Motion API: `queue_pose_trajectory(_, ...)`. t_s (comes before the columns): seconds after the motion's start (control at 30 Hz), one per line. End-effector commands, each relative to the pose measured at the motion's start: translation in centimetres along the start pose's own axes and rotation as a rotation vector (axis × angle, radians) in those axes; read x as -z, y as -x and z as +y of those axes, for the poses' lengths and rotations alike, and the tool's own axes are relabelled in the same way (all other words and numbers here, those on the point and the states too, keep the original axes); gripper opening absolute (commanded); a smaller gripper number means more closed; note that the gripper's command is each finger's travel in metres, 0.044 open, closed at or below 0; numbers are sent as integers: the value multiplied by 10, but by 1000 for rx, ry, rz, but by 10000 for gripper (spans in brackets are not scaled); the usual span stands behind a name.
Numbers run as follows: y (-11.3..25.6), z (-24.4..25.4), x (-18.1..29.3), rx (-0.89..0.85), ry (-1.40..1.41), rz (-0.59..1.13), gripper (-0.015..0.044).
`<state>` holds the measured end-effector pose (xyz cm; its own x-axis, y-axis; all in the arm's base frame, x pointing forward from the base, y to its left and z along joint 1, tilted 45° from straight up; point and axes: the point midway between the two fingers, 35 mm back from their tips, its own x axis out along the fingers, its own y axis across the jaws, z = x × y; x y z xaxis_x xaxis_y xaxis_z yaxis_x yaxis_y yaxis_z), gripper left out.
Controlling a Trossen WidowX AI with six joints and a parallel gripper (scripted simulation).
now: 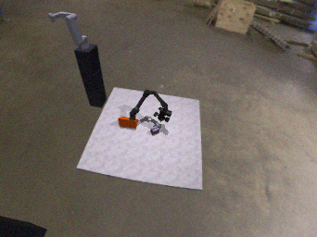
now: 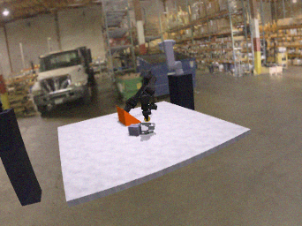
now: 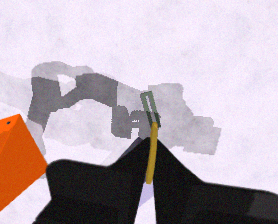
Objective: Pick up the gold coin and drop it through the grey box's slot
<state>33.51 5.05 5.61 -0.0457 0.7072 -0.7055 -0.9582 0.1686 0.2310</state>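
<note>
The gripper grips the gold coin, seemingly above the white mat.

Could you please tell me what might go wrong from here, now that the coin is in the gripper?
The gold coin is pinched between the fingertips of the gripper and sticks out beyond them, so a knock on the lid could twist or dislodge it. The wrist view shows it edge-on and slightly slanted; unless it is lined up with the narrow slot, it may jam or land flat on top.
</note>
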Motion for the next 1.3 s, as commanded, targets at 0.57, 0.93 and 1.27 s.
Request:
queue_pose_trajectory(0.57,0,-1,6,-1,-578,4,0)
queue_pose_trajectory(0.93,1,0,28,3,-579,7,0)
queue_pose_trajectory(1.27,2,3,54,5,-580,10,0)
